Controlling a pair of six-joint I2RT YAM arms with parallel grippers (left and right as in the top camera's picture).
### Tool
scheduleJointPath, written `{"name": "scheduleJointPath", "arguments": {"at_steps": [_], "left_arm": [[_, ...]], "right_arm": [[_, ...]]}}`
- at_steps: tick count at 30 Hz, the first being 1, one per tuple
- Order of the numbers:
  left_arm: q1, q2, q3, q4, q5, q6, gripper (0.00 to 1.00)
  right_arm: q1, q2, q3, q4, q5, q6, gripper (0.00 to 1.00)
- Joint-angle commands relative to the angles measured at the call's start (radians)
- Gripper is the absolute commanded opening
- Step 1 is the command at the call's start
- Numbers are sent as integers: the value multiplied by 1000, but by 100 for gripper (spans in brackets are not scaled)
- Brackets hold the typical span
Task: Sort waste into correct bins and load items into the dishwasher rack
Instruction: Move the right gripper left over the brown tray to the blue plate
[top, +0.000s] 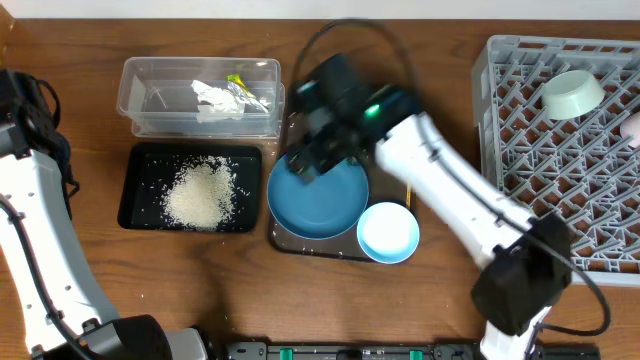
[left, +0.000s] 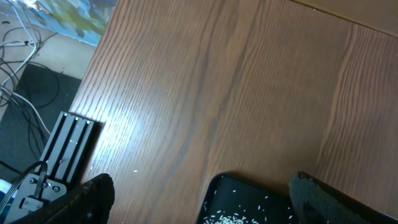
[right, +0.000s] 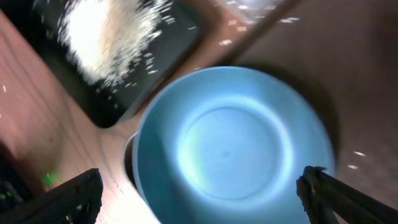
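Large blue plate (top: 318, 197): lies flat on the left half of the dark brown serving tray (top: 285, 240), with the light blue bowl (top: 388, 232) just beside it at the tray's near right corner. Just above, right gripper (right: 205, 199): hangs with jaws wide, holding nothing. Leftward, rice (top: 200, 192): heaped in the black tray (top: 140, 165). Near that tray's corner, left gripper (left: 199, 199): spread wide, empty, over the table (left: 236, 93).

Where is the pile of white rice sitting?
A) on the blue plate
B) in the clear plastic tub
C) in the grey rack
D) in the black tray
D: the rice lies heaped in the black tray, left of the blue plate.
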Motion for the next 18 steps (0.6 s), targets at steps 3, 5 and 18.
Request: {"name": "scheduleJointPath", "arguments": {"at_steps": [3,5,18], "left_arm": [[4,-7,2,-6,-8,-16,92],[4,-7,2,-6,-8,-16,92],[4,-7,2,-6,-8,-16,92]], "right_arm": [[120,21,13,-2,116,-14,99],[150,46,13,-2,120,-14,99],[207,191,13,-6,107,34,81]]}}
